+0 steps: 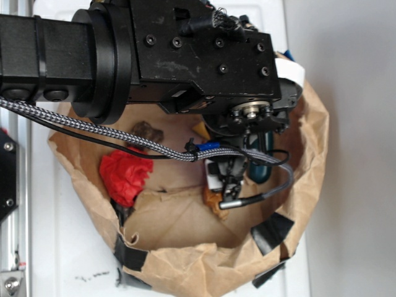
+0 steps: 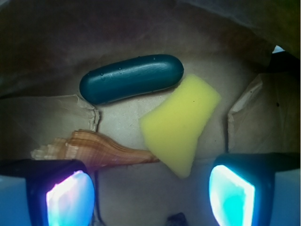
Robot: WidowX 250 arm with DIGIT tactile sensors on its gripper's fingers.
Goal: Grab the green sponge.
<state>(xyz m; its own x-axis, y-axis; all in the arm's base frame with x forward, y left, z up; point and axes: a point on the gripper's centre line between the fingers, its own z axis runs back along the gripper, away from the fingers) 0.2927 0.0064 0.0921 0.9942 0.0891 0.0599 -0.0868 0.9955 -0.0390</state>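
A white surface (image 1: pixel 55 247) carries a crumpled brown paper bag (image 1: pixel 204 266), its rolled rim patched with black tape (image 1: pixel 272 230), and everything of interest lies inside that bag. In the exterior view the black robot arm (image 1: pixel 142 55) reaches in from the left above the bag and hides much of its floor; a braided cable (image 1: pixel 124 137) runs along beneath the arm. Against the bag's left wall sits a crumpled red object (image 1: pixel 125 174), and a dark brown lump (image 1: pixel 147 131) lies just beyond it, toward the arm.

The wrist view looks down at the bag's floor. The green sponge (image 2: pixel 181 123), a yellow foam wedge, lies flat there, its narrow end pointing toward the camera. Touching or almost touching the sponge's far edge is a glossy dark green capsule (image 2: pixel 131 78), lying slantwise. A ribbed tan seashell (image 2: pixel 94 149) lies on the other side of the sponge from the right finger, its thin tip reaching the sponge's near edge.

The end effector (image 2: pixel 150 193) is spread wide, with nothing between its fingers (image 2: pixel 233 193); the sponge's narrow end sits just ahead of the gap, nearer the right finger, and neither finger touches it.
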